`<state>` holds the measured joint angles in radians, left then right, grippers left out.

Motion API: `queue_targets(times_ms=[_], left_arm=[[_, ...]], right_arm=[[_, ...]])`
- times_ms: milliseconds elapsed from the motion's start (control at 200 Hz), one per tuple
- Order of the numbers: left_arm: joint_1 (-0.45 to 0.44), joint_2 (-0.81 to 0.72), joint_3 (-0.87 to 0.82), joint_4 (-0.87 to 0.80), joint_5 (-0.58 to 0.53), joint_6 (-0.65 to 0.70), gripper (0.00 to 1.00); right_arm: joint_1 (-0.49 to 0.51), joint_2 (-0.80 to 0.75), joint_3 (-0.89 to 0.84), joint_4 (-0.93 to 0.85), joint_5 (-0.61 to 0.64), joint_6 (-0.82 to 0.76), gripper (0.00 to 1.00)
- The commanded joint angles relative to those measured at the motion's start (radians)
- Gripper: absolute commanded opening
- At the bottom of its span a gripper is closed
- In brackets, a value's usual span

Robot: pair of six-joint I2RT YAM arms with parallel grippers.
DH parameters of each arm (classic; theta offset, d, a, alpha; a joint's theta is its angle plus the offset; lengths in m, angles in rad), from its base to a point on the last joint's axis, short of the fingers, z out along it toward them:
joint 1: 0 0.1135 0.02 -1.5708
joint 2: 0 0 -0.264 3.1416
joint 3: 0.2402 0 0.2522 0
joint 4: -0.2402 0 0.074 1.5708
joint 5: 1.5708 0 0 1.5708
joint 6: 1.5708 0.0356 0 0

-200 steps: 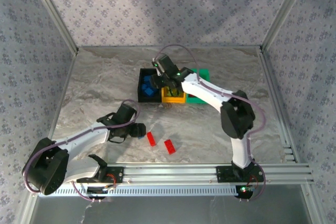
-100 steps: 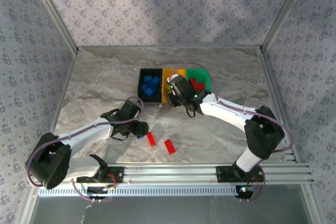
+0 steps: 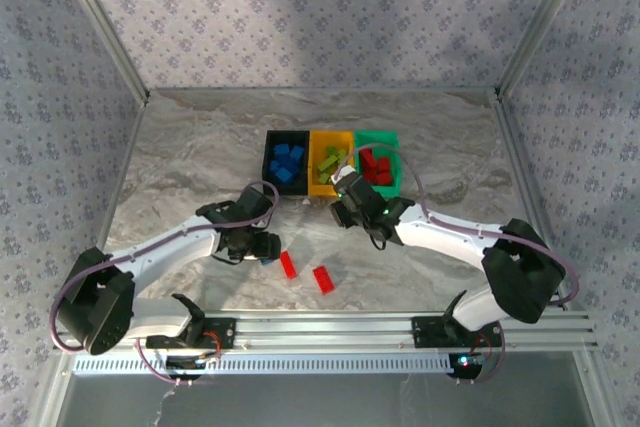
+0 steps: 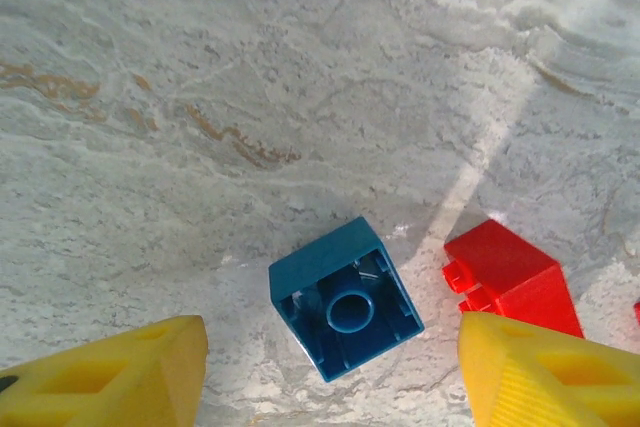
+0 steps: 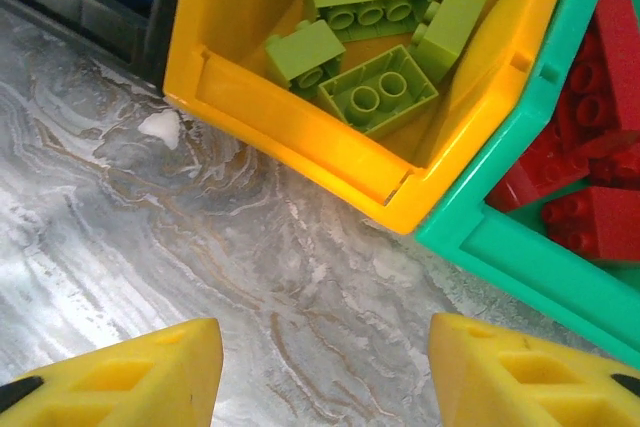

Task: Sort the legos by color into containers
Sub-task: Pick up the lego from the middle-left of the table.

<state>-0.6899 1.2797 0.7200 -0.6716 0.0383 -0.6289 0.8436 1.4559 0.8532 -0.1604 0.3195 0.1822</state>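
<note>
Spanning the whole enclosure, the marbled grey table (image 3: 180, 167) carries everything. Both arms reach inward from the near rail. The left tool (image 3: 262, 247) hangs low over the table near its middle, and the right tool (image 3: 345, 209) sits just in front of the bins.

Three bins stand side by side, touching, at the far middle of the table: a black bin (image 3: 268, 172) on the left, an orange-yellow bin (image 3: 322, 190) in the centre and a green bin (image 3: 392, 162) on the right. Blue legos (image 3: 288, 162) lie in the black one, lime legos (image 3: 330, 160) in the orange-yellow one and red legos (image 3: 375, 165) in the green one.

Seen from its wrist, the right tool (image 5: 325, 357) is spread wide with nothing between its yellow fingers, bare table beneath and the orange-yellow bin's near corner just ahead.

The left tool's yellow fingers (image 4: 110, 372) are likewise spread. A blue brick (image 4: 345, 297) lies between them on the table, hollow underside up, touching neither. A red brick (image 4: 510, 272) lies just beside it on the right. From above, a second red brick (image 3: 323, 279) lies nearer the rail.
</note>
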Motion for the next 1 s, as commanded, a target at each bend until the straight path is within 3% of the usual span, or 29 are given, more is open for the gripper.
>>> queue_targets(times_ms=[0, 295, 1000], left_arm=[[-0.015, 0.03, 0.047, -0.108, -0.04, -0.051, 0.67], [-0.052, 0.03, 0.044, -0.131, -0.041, -0.132, 0.68], [-0.06, 0.212, 0.128, -0.119, -0.076, -0.113, 0.66]], right_arm=[[0.012, -0.025, -0.017, 0.041, 0.026, -0.005, 0.59], [0.02, 0.043, 0.007, 0.038, 0.013, -0.003, 0.59], [0.026, 0.053, 0.012, 0.024, 0.058, -0.013, 0.59]])
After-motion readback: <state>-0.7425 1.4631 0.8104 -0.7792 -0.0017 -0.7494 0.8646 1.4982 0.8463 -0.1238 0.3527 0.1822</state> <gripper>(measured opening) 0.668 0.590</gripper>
